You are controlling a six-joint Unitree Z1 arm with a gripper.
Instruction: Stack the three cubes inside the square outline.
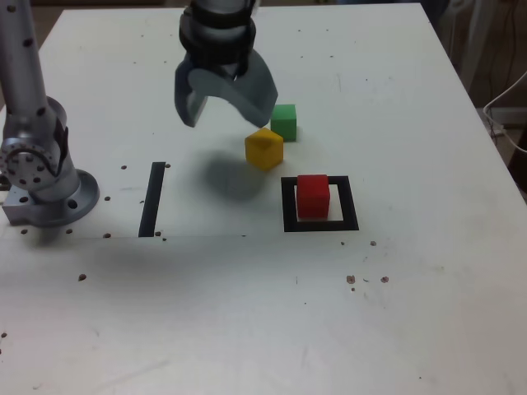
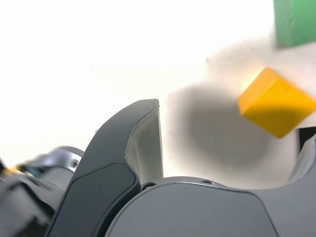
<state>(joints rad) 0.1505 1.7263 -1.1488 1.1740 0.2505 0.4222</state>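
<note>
Fingers (image 1: 228,109) wide open, empty, above table, yellow cube (image 1: 264,148) just beside, exterior view's right, w/o contact.

The yellow cube (image 1: 263,149) and green cube (image 1: 284,121) stand apart, leaving a strip of worktop between; bare worktop (image 1: 412,123) surrounds them otherwise.

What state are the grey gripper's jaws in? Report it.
Open. In the exterior view the grey gripper shows two spread jaws with nothing between them, above the table beside the small yellow cube.
</note>
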